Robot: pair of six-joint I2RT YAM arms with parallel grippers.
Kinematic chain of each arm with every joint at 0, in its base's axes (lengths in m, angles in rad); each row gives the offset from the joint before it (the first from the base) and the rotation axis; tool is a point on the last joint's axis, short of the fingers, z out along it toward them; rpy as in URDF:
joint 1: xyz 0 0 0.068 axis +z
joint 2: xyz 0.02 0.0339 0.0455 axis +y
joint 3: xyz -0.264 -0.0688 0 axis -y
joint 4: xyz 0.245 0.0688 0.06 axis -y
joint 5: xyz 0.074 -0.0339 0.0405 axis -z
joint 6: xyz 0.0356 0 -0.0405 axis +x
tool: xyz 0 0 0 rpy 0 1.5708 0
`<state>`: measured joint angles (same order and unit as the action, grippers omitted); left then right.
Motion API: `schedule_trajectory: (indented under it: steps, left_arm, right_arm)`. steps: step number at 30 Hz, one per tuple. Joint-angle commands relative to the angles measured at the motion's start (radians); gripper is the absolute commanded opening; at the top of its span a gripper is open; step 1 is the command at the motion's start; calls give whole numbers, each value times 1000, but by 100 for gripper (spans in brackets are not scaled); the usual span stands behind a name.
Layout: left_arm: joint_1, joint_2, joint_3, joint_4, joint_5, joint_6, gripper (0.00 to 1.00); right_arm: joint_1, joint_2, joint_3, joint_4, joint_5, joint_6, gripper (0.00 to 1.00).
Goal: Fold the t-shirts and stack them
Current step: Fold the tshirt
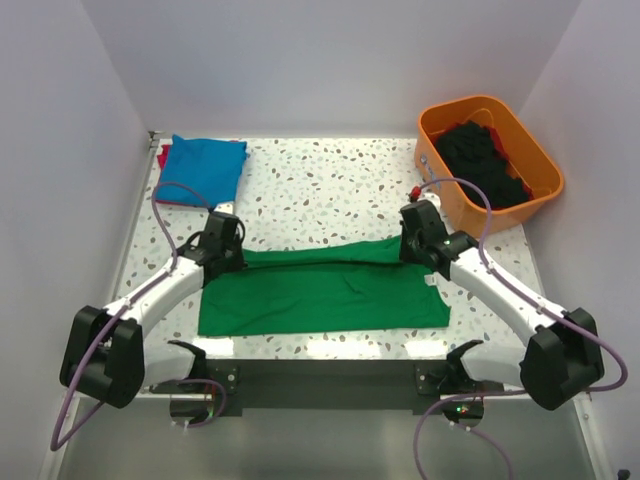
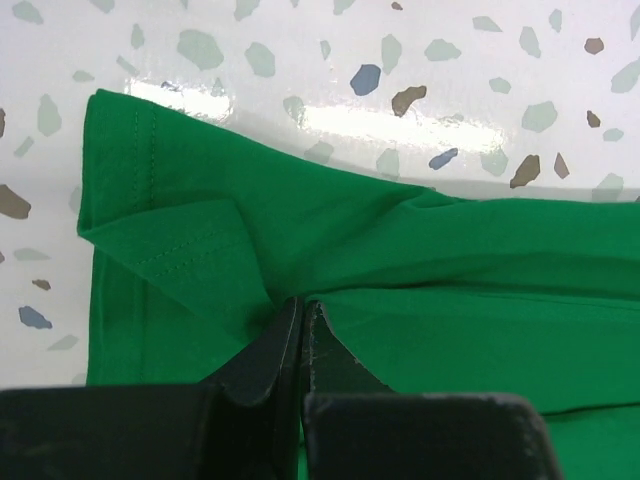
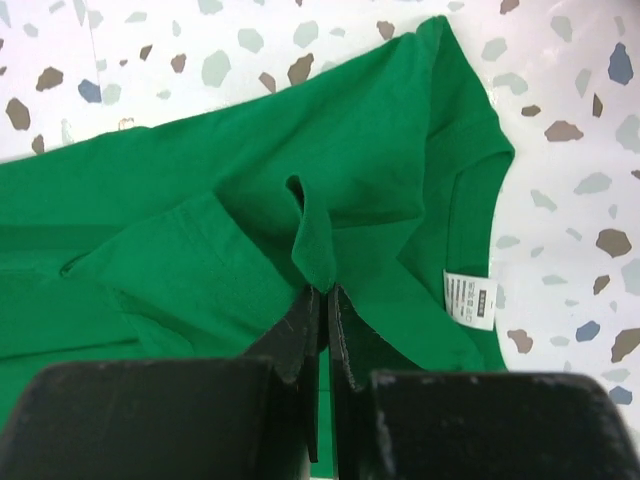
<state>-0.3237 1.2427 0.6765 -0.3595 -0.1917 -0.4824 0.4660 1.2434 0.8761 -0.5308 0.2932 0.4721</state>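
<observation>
A bright green t-shirt [image 1: 320, 295] lies as a long band across the near half of the table, its white label [image 3: 469, 298] at the right end by the collar. At the band's far left corner my left gripper [image 1: 222, 243] is shut, and the left wrist view shows its tips [image 2: 302, 305] pinching the green cloth [image 2: 480, 260] beside a hemmed fold. My right gripper [image 1: 415, 235] is shut at the far right corner, where a raised pleat of the shirt [image 3: 350, 150] is caught between its tips [image 3: 325, 292]. A folded blue t-shirt [image 1: 203, 168] rests on a red one [image 1: 162, 155] at the back left.
An orange tub [image 1: 470, 213] at the back right holds black cloth [image 1: 480, 160]. White walls close in the speckled table [image 1: 330, 190] on three sides. Both arm bases stand at the near edge.
</observation>
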Motion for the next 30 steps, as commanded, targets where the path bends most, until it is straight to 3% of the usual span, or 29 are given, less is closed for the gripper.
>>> schedule_trajectory:
  steps: [1,8,9,11,12,15,17,18,20,26,30]
  left_arm:
    - [-6,-43,-5,-59,-41,-88,0]
    - [-8,-49,-28,-173,-57,-228,0]
    - [-8,-45,-35,-229,-110,-252,0]
    - [-9,-37,-37,-289,-144,-327,24]
    - [-9,-37,-35,-326,-138,-343,53]
    - [-11,-60,15,-422,-167,-416,100]
    - [-11,-86,52,-464,-195,-444,100]
    - [-11,-118,60,-484,-206,-444,100]
    - [-11,-141,83,-483,-204,-443,100]
    - [-15,-85,196,-414,-127,-398,100]
    - [-21,-11,193,-285,-34,-363,100]
  right_arm:
    - [13,-56,-26,-26,-2,28,0]
    - [20,-99,-121,-34,-8,66,0]
    - [20,-105,-143,-37,-14,72,0]
    - [22,-119,-185,-32,-29,92,15]
    - [22,-127,-199,-34,-52,100,30]
    - [22,-163,-218,-60,-84,109,50]
    - [23,-215,-210,-93,-100,103,64]
    - [23,-235,-206,-103,-111,99,85]
    - [23,-265,-195,-104,-118,92,99]
    - [22,-211,-82,-89,-160,65,99]
    - [22,-80,-62,17,-227,72,99]
